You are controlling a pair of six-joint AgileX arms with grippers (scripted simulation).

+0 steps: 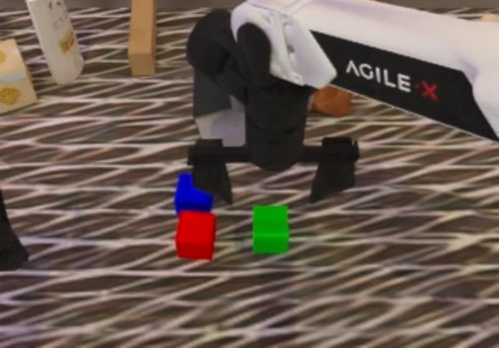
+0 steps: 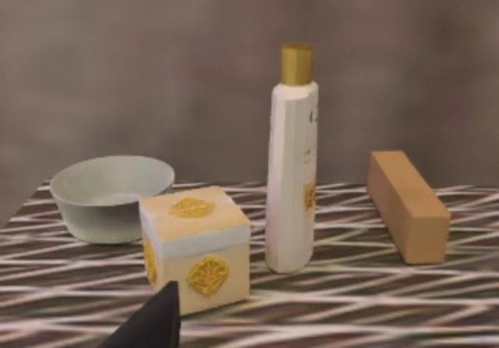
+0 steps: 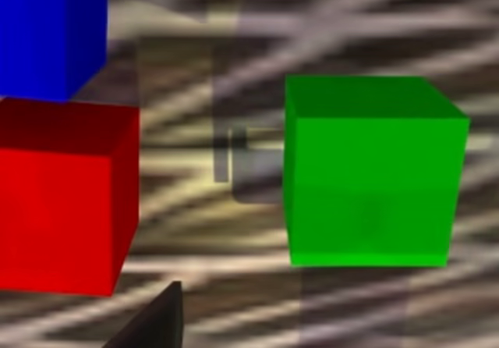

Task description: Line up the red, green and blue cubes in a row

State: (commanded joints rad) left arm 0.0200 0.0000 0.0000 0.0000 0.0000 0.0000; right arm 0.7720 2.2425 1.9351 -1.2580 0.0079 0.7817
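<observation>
The right gripper (image 1: 273, 178) hangs over the middle of the table (image 1: 390, 285) with its fingers spread wide apart and nothing between them, just behind the 3 cubes. One fingertip stands right beside the blue cube (image 1: 191, 194), possibly touching it; the top view does not settle that. The blue cube sits directly behind the red cube (image 1: 195, 235), the 2 touching or nearly so. The green cube (image 1: 270, 229) lies level with the red one, a clear gap apart toward the table's right edge.

These look like light, rigid, matte blocks with flat faces, so I judge they will neither deform nor slip much. The best hold is on 2 opposite side faces, squarely, fingers straddling the cube from above. The blue cube's face against the red one is blocked, so its free faces are the ones to pinch.

The left arm (image 1: 8, 243) is parked at the table's left edge; its wrist view does not show whether its fingers are open, only bystander things near the far left corner.
</observation>
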